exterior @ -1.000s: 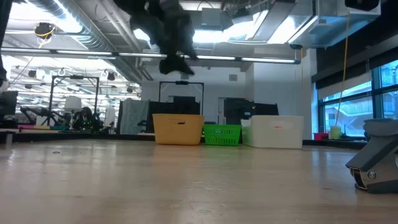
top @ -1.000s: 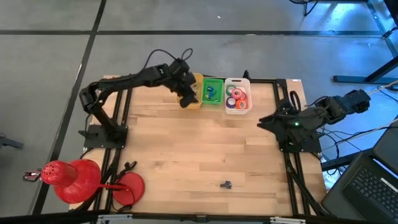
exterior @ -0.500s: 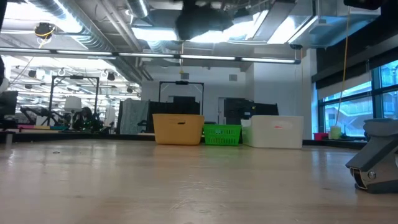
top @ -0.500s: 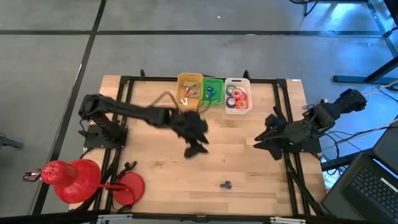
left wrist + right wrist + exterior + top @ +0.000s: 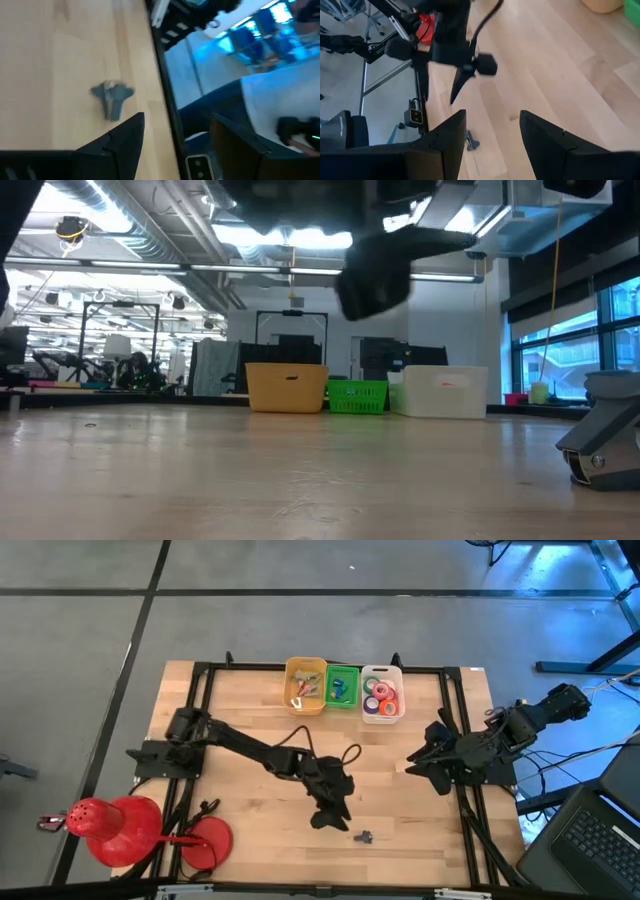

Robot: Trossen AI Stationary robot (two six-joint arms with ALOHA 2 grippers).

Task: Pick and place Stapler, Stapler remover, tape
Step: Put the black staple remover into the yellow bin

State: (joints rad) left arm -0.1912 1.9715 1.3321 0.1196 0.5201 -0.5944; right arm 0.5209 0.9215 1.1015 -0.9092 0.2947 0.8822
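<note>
Wood planks make up the table, with a grey floor all around it. Three bins sit in a row at its far edge. Take the green bin as the mark. On one side, touching it, is the yellow bin, which holds some small mixed things too tiny to name. On the other side, touching it, is the white bin, and the tape rolls are inside, red, green and purple. The green bin holds a small blue thing.

Well apart from the green bin, near the front edge of the table, lies the staple remover, small and grey, flat on the wood. The left pincer hangs over the table just beside it, with its fingers wide apart and nothing in them. The right pincer waits over the right side of the table, open too and empty.

The step now looks like picking up the staple remover. To do it well, the left pincer should come right over it, go straight down with one finger on each side, and squeeze only when it is low enough. The remover is small and flat, so a pinch from too high could miss or push it away.
</note>
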